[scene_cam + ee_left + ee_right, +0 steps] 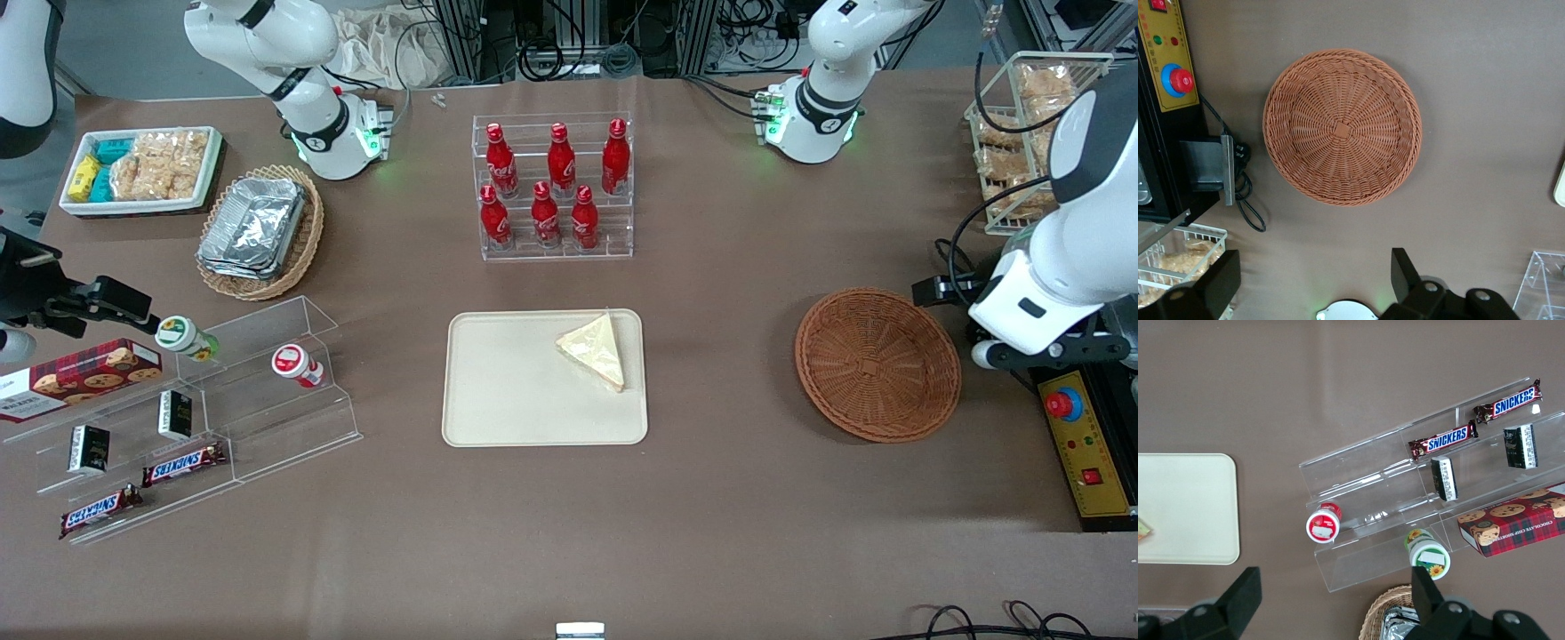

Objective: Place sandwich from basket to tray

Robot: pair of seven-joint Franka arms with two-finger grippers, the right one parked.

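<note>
The sandwich (593,350) lies flat on the cream tray (516,409), in the tray's corner at about two o'clock from its middle as the front camera looks at it, with one long edge running close along the tray's rim and its point toward the bottle rack (556,187). The round reddish-brown basket (877,364) stands at three o'clock from the tray, well apart from it, toward the working arm's end of the table, and it holds nothing; the wrist camera looks straight down into its woven bottom (1342,127). The left gripper (1315,283) hangs above the bare table just beside the basket, clear of its rim; its two black fingers (1405,270) stand wide apart and have hold of nothing. In the front view the gripper's black fingers show below the white arm (1058,258) above the basket's three o'clock side. Next to the basket is a black and yellow control box with a red stop button (1063,404). At nine o'clock from the tray a clear stepped shelf (258,391) carries small jars and snack bars.
</note>
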